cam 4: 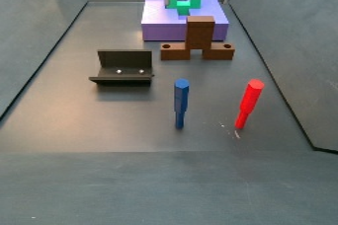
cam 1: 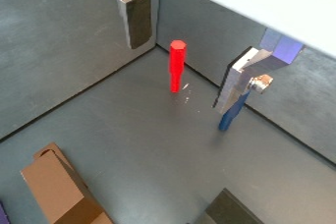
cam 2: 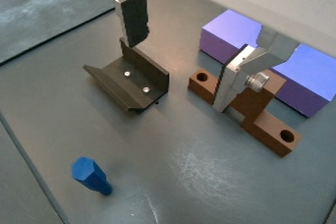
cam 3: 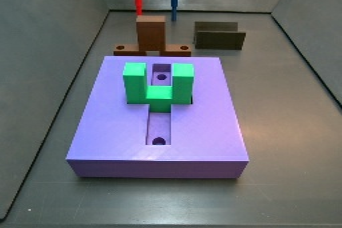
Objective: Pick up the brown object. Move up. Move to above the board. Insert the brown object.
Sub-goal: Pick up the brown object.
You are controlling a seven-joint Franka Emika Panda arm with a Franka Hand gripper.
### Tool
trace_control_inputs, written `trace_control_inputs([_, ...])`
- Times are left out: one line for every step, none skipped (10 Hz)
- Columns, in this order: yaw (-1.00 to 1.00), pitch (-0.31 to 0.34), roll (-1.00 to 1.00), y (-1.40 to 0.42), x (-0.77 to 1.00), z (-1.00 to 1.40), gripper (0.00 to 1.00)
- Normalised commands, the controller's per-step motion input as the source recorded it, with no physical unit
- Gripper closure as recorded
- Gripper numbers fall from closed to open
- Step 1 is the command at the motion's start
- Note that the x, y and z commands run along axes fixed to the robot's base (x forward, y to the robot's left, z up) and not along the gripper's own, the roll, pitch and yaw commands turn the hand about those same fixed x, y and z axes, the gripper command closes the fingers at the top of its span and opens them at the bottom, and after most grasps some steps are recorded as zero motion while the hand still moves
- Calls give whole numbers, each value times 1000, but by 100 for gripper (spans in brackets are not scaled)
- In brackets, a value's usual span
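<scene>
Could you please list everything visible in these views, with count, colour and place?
Brown object: one, reddish-brown, on the floor beside the board's edge.
Board: one, purple slab with a holed central groove, on the floor.
U-shaped block: one, green, on top of the board.
Open box: one, dark olive-brown, on the floor, apart from the brown object.
Red peg: one, upright on the floor.
Blue peg: one, upright beside the red peg, apart.
Gripper: one, silver fingers with dark pads, open and holding nothing, above the floor between open box and brown object.
</scene>
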Motion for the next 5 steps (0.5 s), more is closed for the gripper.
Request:
trace_control_inputs([0, 0, -6, 0, 54, 0, 0])
trace_control_inputs([0, 0, -36, 0, 71, 0, 0])
trace_control_inputs([0, -13, -13, 0, -91, -29, 0])
trace_control_inputs([-20, -44, -86, 0, -149, -149, 0])
trace_control_inputs([0, 0, -53, 63, 0, -63, 0])
